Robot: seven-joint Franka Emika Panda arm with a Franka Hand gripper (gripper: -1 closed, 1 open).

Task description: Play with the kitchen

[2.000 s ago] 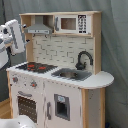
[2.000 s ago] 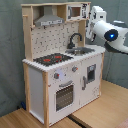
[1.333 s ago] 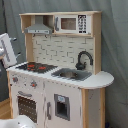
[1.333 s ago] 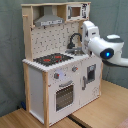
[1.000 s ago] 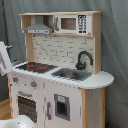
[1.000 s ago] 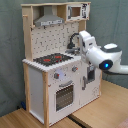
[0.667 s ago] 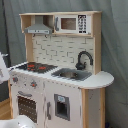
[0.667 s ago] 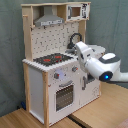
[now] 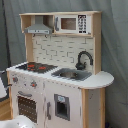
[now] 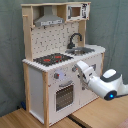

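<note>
The kitchen (image 9: 55, 95) (image 10: 45, 85) is a white and light-wood toy standing upright. It has a black-red stovetop (image 9: 37, 66) (image 10: 54, 59), a steel sink (image 9: 72, 75) (image 10: 82, 50), a black faucet (image 9: 84, 59) (image 10: 75, 39), a grey hood (image 9: 39, 30) (image 10: 50, 21) and a windowed oven door (image 9: 27, 106) (image 10: 64, 96). In the second exterior view my white arm (image 10: 107, 86) reaches in low from the right. My gripper (image 10: 78, 67) sits close to the front panel, just right of the knobs (image 10: 57, 76) and above the oven door. The first exterior view does not show the gripper.
The kitchen stands on a wooden tabletop (image 10: 30, 120) in front of a grey-green curtain (image 10: 115, 30). A toy microwave (image 9: 70, 23) (image 10: 75, 11) sits on the top shelf. A white rounded shape (image 9: 17, 122) lies at the first exterior view's bottom left.
In the second exterior view the arm has come down from beside the faucet to the front panel, moving left. In the first exterior view it has dropped out of sight at the left edge.
</note>
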